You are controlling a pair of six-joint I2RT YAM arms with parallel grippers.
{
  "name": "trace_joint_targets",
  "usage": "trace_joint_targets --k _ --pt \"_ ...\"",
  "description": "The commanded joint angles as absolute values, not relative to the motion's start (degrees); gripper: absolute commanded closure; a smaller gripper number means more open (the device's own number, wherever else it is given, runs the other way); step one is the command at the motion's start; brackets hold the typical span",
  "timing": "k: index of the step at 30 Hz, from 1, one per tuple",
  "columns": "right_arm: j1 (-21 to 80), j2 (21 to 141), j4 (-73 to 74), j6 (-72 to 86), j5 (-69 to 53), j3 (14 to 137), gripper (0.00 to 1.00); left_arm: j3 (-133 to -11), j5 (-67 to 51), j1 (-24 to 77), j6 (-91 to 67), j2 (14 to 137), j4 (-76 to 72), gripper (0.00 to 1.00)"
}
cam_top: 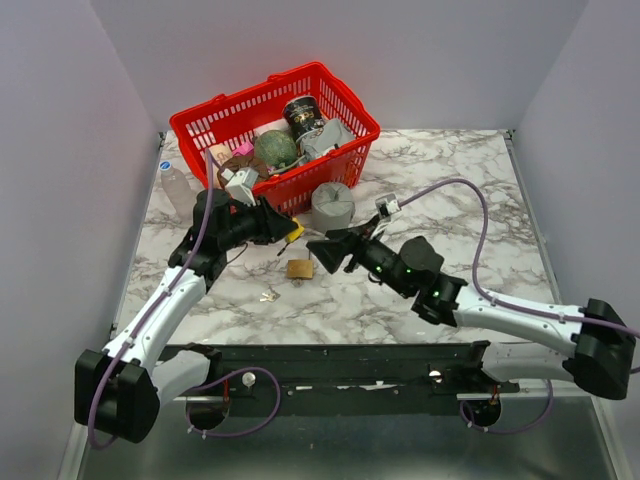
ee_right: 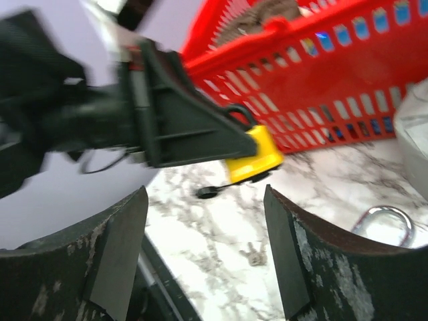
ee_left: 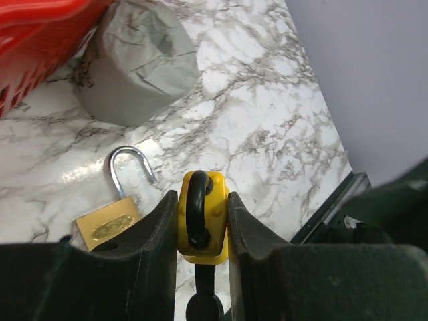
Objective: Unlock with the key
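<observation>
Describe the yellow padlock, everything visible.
The yellow padlock has a glossy, plastic-looking yellow body and a black shackle looped at its top. The left gripper is shut on it, one finger pressed against each side of the body. It juts past the fingertips above the marble table, near the red basket. Something black sits at its lower end; whether that is a key, or whether the shackle is locked, cannot be told.

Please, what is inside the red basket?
The red basket holds a dark can, a green round thing, a grey piece and something pink. What lies beneath them is covered.
</observation>
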State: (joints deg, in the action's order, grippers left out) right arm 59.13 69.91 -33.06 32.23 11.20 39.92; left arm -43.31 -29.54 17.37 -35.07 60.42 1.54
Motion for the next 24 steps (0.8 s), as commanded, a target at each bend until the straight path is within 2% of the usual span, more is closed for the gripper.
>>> trace_joint_targets --k 1,11,15,24 --pt "58.98 63.55 -25.24 29.97 5.36 37.36 0.20 -45.62 -27.33 15.47 -34.19 59.50 2.55 1.00" --pt "59.06 71.53 -14.94 27.42 4.74 39.46 0.23 -44.74 -33.90 14.33 -31.21 58.18 1.50 1.00" --pt "59.06 71.11 -16.79 26.81 5.27 39.64 0.21 -43.07 -42.51 14.41 -32.25 61.33 -1.31 1.00" --pt "59.06 71.71 -7.48 18.99 10.81 47.89 0.19 -43.42 -46.49 15.46 -34.63 67.41 -1.41 1.00"
